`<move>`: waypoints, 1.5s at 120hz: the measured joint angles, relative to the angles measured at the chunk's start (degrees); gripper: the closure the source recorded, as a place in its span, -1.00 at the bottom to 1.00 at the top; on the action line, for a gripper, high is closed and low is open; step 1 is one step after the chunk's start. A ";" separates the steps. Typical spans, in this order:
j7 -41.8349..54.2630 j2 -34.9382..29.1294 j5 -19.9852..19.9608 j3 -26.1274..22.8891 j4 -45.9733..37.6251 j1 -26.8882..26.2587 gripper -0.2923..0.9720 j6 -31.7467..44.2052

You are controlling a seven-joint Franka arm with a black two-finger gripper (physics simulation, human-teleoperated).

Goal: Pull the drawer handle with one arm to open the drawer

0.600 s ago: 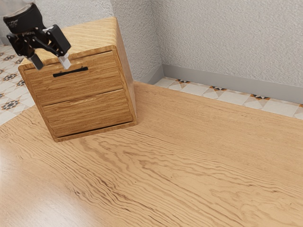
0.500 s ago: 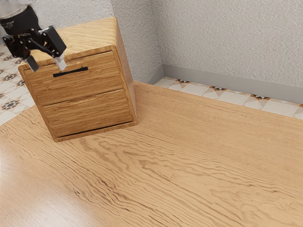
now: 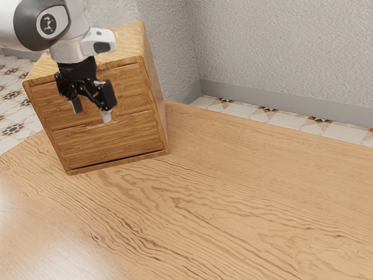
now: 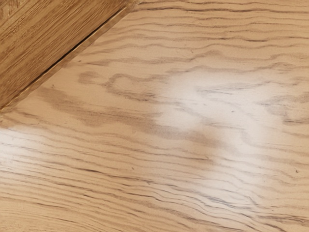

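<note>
My claw [image 3: 91,111] hangs in front of the top drawer [image 3: 131,87] of the 2-drawer cabinet [image 3: 116,41] — jaws apart, gripping nothing — table [image 3: 233,192] beneath.

Glossy wooden table [image 3: 245,210], wooden cabinet [image 3: 116,140]

Wood-grain table [image 3: 233,204]; grey textured wall [image 3: 280,41]; patterned floor tiles [image 3: 291,120]; grey baseboard [image 3: 280,100].
</note>
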 joint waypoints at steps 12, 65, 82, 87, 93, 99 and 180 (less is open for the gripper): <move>5.84 -0.14 1.16 -9.11 -2.02 14.10 -0.54 6.47; 35.55 -10.45 4.54 -9.26 -19.37 18.53 -0.54 30.86; 43.79 -8.60 3.94 -9.26 -20.62 18.34 -0.53 38.31; 45.87 -8.14 3.85 -9.19 -20.66 18.17 -0.53 39.88; 48.18 -7.89 3.82 -8.77 -20.70 17.67 -0.53 41.53; 50.29 -7.80 3.95 -8.02 -20.73 16.98 -0.53 42.81; 65.62 -4.85 4.23 -6.82 -17.54 24.47 0.08 45.90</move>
